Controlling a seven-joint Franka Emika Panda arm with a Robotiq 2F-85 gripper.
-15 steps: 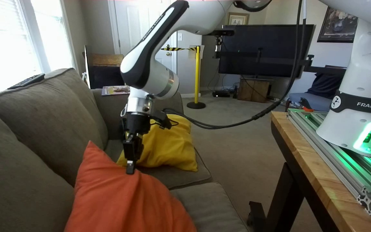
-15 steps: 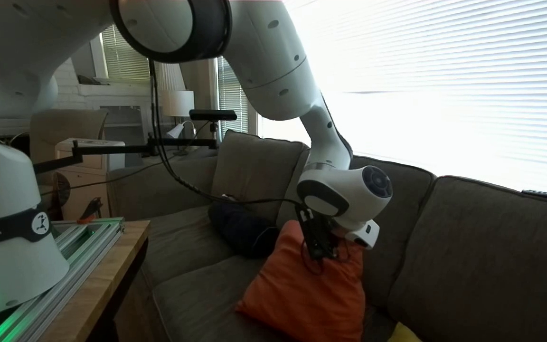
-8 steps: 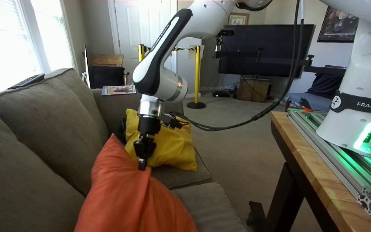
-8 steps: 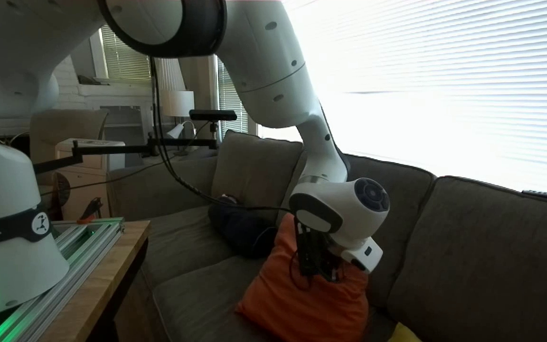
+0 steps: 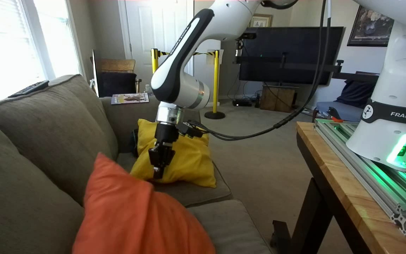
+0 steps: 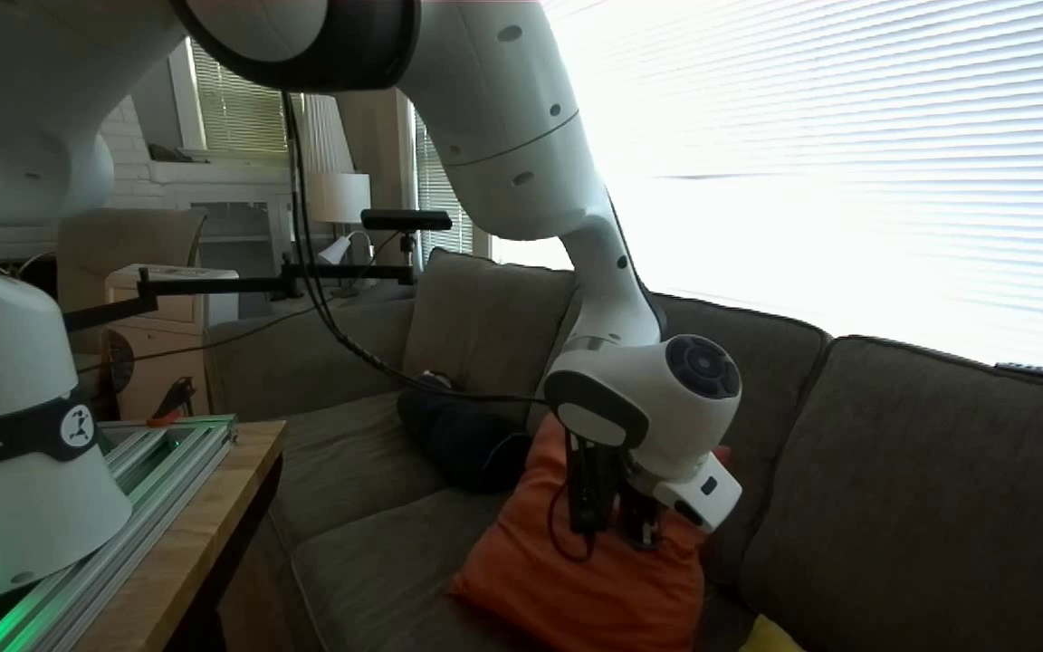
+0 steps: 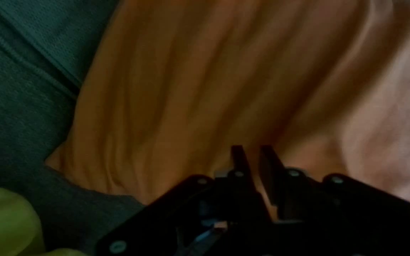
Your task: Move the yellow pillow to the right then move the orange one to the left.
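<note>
The orange pillow (image 5: 129, 211) leans on the sofa in an exterior view, its pointed corner up toward the backrest. It fills most of the wrist view, where its orange fabric (image 7: 176, 99) is creased. Behind it lies the yellow pillow (image 5: 192, 162). Only a bit of the yellow pillow (image 6: 770, 637) shows in an exterior view, and a part of the yellow pillow (image 7: 2, 220) at the lower left of the wrist view. My gripper (image 7: 251, 147) is a little open above the orange pillow, a narrow gap between its fingers and no cloth seen in it.
The grey sofa's backrest (image 5: 48, 127) rises beside the pillows. A dark bundle (image 6: 463, 439) lies on the seat. The wooden table (image 5: 347, 183) carries the robot base. My arm's cable (image 5: 245, 135) hangs in a loop. A magazine (image 5: 130, 98) rests on the sofa arm.
My gripper first drew the orange pillow's top edge toward the yellow pillow, then let go of it. The fabric sank back toward the backrest. The fingers have parted slightly.
</note>
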